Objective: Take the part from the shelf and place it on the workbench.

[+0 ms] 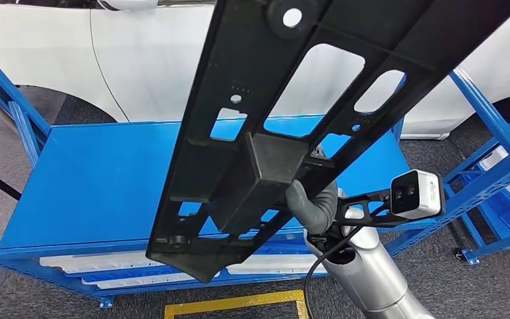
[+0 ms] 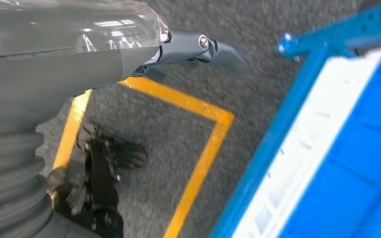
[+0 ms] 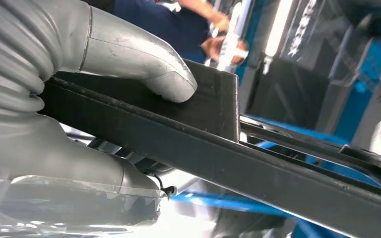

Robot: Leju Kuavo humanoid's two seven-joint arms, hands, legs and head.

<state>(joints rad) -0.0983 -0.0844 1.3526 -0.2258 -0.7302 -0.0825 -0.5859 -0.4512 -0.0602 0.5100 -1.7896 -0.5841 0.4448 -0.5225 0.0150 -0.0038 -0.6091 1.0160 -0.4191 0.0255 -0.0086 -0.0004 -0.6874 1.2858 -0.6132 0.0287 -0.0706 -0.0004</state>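
Blue shelf: a steel rack with a flat blue deck (image 1: pixel 93 179) spans the left and middle of the head view, with white trays (image 1: pixel 73 262) on the level beneath it.
Car: a white car body (image 1: pixel 133 60) stands behind the rack.
Floor: dark grey carpet with a yellow taped outline (image 1: pixel 232 304) in front of the rack; the left wrist view shows the same kind of yellow line (image 2: pixel 203 148) on the carpet beside a blue rack edge.
Left hand: the left hand (image 2: pixel 198 49) hangs above the floor, grey cover and dark fingers stretched out with nothing in them.
Part: a long black plastic panel (image 1: pixel 285 113) with cut-out windows and a boxy block at its middle slants across the head view, raised above the blue deck, its upper end toward the camera.
Right hand: the right hand (image 1: pixel 313 203) grips the panel at the boxy block; in the right wrist view its thick grey thumb (image 3: pixel 144 64) presses on the block's face, the panel's bar (image 3: pixel 258 168) running across below it.
Wrist camera: a white camera unit (image 1: pixel 417 193) sits on a black bracket beside the right hand.
Right rack: more blue framing (image 1: pixel 491 153) stands at the right edge.
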